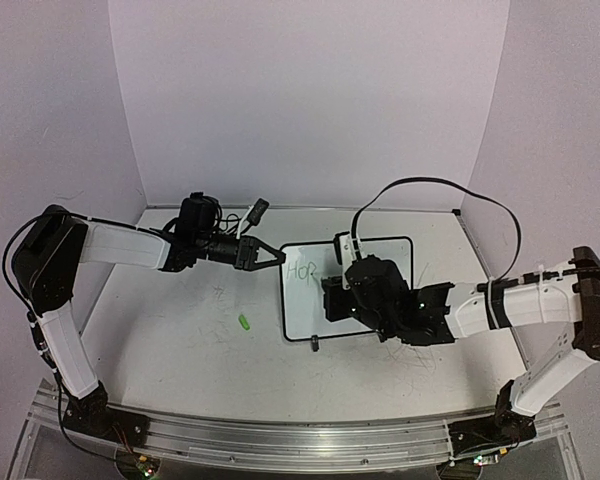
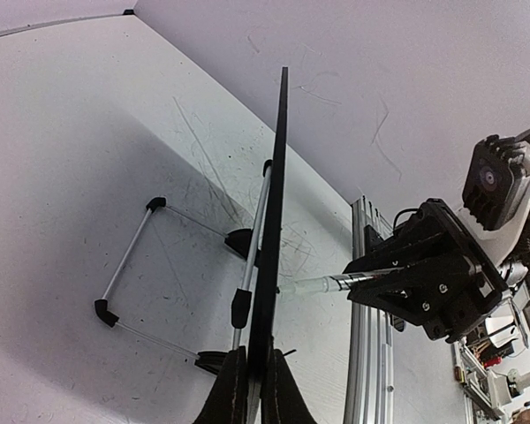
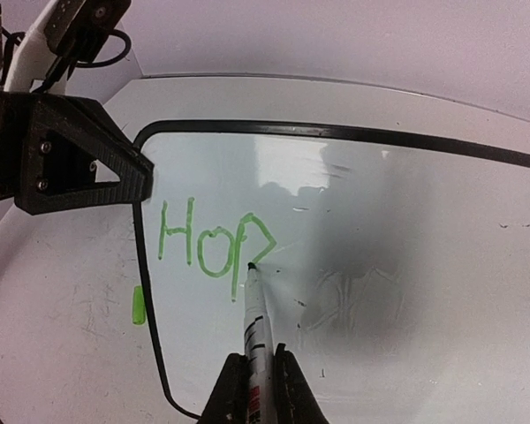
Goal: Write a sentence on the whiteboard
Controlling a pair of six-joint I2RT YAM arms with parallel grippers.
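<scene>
The whiteboard (image 1: 395, 262) stands tilted at mid-table, with a black frame. Green lettering "HOP" (image 3: 214, 240) sits at its upper left; it also shows in the top view (image 1: 302, 270). My left gripper (image 1: 275, 256) is shut on the board's left edge; in the left wrist view its fingers (image 2: 254, 389) clamp the black frame (image 2: 276, 194). My right gripper (image 3: 259, 384) is shut on a marker (image 3: 256, 327), whose tip touches the board at the end of the P's bowl. The right gripper (image 1: 330, 298) hovers over the board's middle and hides it.
A green marker cap (image 1: 245, 322) lies on the table left of the board, also seen in the right wrist view (image 3: 139, 305). The board's wire stand (image 2: 128, 265) sits behind it. Faint erased smudges (image 3: 353, 296) mark the board. An aluminium rail (image 1: 280, 440) runs along the near edge.
</scene>
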